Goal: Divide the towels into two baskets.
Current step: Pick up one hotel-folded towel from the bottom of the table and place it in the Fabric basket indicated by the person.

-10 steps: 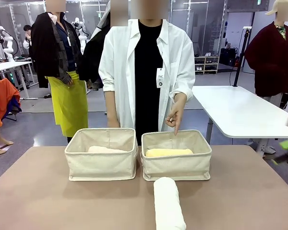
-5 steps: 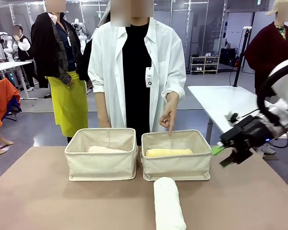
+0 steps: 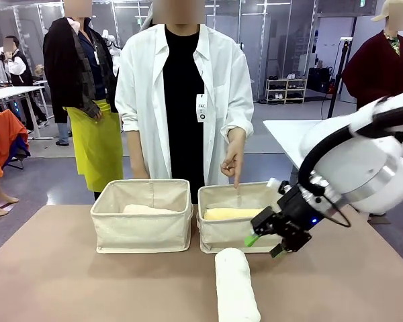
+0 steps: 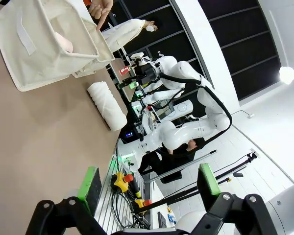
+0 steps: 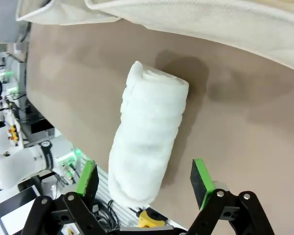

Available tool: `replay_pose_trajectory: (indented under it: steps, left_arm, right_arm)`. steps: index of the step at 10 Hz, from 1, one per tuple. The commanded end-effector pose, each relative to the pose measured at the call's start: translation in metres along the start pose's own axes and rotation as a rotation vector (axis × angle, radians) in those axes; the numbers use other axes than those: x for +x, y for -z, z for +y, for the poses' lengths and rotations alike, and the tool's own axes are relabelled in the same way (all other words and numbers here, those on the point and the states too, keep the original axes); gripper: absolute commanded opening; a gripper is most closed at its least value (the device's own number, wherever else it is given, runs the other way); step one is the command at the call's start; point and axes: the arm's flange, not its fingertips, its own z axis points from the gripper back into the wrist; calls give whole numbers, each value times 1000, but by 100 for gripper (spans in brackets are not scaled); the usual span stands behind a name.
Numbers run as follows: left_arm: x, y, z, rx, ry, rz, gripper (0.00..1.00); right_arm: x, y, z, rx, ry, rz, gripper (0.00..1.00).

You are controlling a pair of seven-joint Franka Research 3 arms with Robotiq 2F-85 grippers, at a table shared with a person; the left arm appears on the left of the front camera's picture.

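Note:
Two cream canvas baskets stand side by side at mid-table, the left basket [image 3: 142, 231] holding a pale pink towel [image 3: 148, 209] and the right basket [image 3: 223, 236] a pale yellow towel [image 3: 232, 213]. A white rolled towel [image 3: 235, 285] lies on the table in front of the right basket. My right gripper [image 3: 265, 245] hangs open just above and to the right of its far end. In the right wrist view the white towel [image 5: 147, 147] lies lengthwise between the open right gripper [image 5: 147, 178]. My left gripper [image 4: 149, 183] is open and empty, far from the basket [image 4: 39, 44].
A person in a white coat stands behind the baskets, with one hand [image 3: 234, 164] pointing down into the right basket. The brown tabletop [image 3: 67, 282] has free room at the left and at the front. Other people and tables stand farther back.
My right arm has swung in from the right edge to just over the white towel's far end. The person has shifted slightly left, still pointing.

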Motion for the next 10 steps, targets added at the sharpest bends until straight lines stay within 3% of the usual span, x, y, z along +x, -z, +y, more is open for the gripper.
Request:
replay_pose_trajectory:
  steps: [1,4,10]
  left_arm:
    - [-4,-1,-1,1,4,-1,100]
    - [-4,-1,-1,1,4,-1,100]
    - [-4,-1,-1,1,4,-1,100]
  right_arm:
    - [7,29,9,-84,67,4,95]
    - [15,59,18,-113,82,-17,95]
    - [13,111,32,-222,63,38,95]
